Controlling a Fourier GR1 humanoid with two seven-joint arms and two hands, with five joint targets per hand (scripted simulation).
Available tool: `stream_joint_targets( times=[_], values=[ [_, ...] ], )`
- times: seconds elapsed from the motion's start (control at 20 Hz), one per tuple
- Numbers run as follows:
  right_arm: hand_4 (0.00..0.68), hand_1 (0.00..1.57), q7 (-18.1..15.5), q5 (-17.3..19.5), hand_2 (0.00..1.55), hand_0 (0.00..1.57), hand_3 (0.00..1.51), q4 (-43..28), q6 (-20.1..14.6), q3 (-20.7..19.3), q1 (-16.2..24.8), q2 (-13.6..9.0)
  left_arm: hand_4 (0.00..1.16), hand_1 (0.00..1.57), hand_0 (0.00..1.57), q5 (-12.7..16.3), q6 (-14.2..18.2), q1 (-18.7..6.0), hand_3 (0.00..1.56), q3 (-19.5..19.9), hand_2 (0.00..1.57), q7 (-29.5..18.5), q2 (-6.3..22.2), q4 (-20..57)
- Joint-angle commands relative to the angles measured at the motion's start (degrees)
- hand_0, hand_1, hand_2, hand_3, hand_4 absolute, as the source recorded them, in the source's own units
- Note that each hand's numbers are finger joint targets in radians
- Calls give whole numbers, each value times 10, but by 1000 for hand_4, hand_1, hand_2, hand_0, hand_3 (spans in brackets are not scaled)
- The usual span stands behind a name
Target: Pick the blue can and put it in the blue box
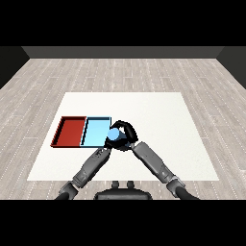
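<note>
One blue can (113, 135) sits in the right robot hand (126, 133), whose fingers curl round it at the right edge of the light blue tray (95, 132). The red tray (69, 131) adjoins it toward the left edge of the bench (158, 115). Whether the left robot hand (108, 146) is spread or curled, I cannot tell.

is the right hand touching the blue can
Touching. In the head view the right hand's fingers curl round the blue can, at the light blue tray's right edge.
</note>
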Motion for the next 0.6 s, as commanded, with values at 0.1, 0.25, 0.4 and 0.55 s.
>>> stream_joint_targets(
  times=[0.1, 0.25, 0.4, 0.55],
  values=[
    [595, 1450, -20, -27, 1457, 1450, 1391, 14, -29, 52, -2, 4, 277, 449, 449, -82, 77, -15, 406, -17, 560, 69, 11, -29],
    [599, 1478, 1, -34, 1473, 1478, 1400, -5, -17, 52, -4, 4, 125, 393, 393, -122, 102, -20, 88, -46, 574, 86, 8, -38],
    [595, 1457, -24, -41, 1462, 1457, 1394, 18, -40, 60, -19, 4, 312, 0, 0, -177, 121, -65, 0, -63, 151, 95, 6, 13],
    [598, 1455, -18, -65, 1453, 1455, 1396, -2, -54, 82, -31, 4, 718, 454, 454, -42, 127, -16, 348, -11, 646, 38, -3, -29]
  ],
)
